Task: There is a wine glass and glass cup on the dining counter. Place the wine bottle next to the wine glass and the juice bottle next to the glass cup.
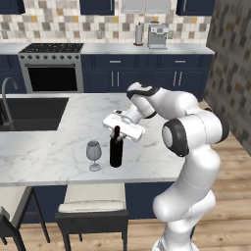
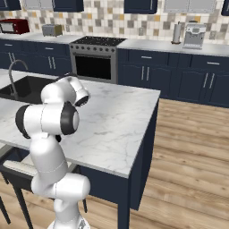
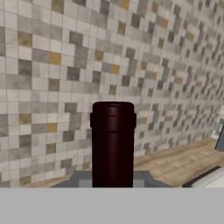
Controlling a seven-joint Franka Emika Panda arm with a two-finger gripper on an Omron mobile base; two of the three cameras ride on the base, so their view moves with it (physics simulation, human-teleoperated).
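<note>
wine bottle (image 1: 116, 153): standing on the dining counter (image 1: 59, 147) just to the right of the wine glass (image 1: 93, 155), close but not touching as far as I can see. So that half looks pretty much in place, assuming the bottom is actually resting on the marble (looks like it to me).

gripper (image 1: 117, 132): clamped on the bottle's neck, just under the dark red cap. The hand view looks straight past that cap (image 3: 113, 114), sitting between the jaws. Not let go yet.

which way it points: long axis vertical, cap up, base down, no lean I can spot.

what's left: release the wine bottle, then the whole juice half.

juice bottle / glass cup: can't say where either of them sits from where I'm standing, so I'd guess that part is not started.

rough progress: about halfway at best.
</note>
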